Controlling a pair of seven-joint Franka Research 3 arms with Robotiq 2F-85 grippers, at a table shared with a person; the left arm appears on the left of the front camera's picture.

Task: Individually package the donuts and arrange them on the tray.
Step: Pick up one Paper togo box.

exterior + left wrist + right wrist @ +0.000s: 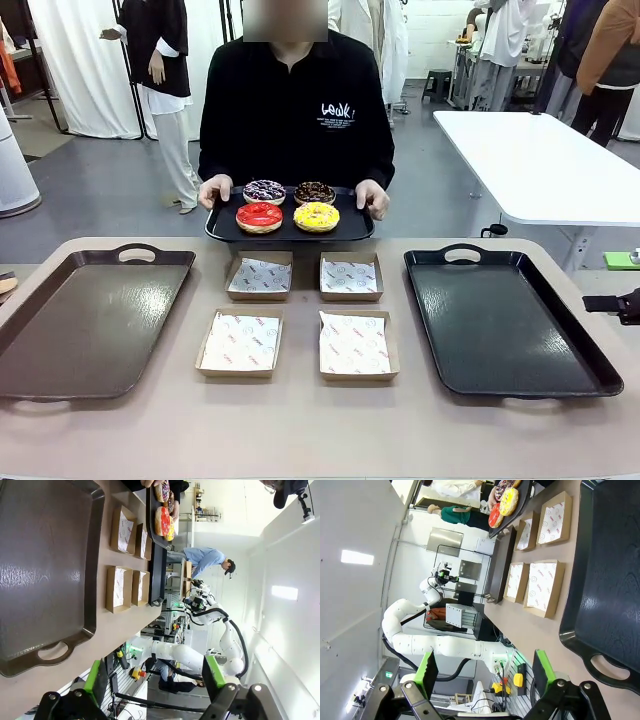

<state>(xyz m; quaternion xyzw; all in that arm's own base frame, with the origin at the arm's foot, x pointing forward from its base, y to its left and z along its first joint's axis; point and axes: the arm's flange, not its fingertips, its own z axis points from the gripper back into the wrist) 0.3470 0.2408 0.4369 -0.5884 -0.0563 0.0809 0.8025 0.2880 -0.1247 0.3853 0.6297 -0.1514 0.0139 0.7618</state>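
Four donuts lie on a small black tray that a person holds with both hands at the table's far edge. They are a purple donut with white sprinkles, a chocolate donut, a red donut and a yellow donut. The red donut and the yellow donut also show far off in the wrist views. My left gripper is open with nothing between its fingers, short of the left tray's handle. My right gripper is open and holds nothing, off the right tray's handle end.
Several open paper-lined cardboard boxes sit in a square at the table's middle. A large dark tray lies on the left, and a large black tray on the right. A black part of my right arm pokes in at the right edge.
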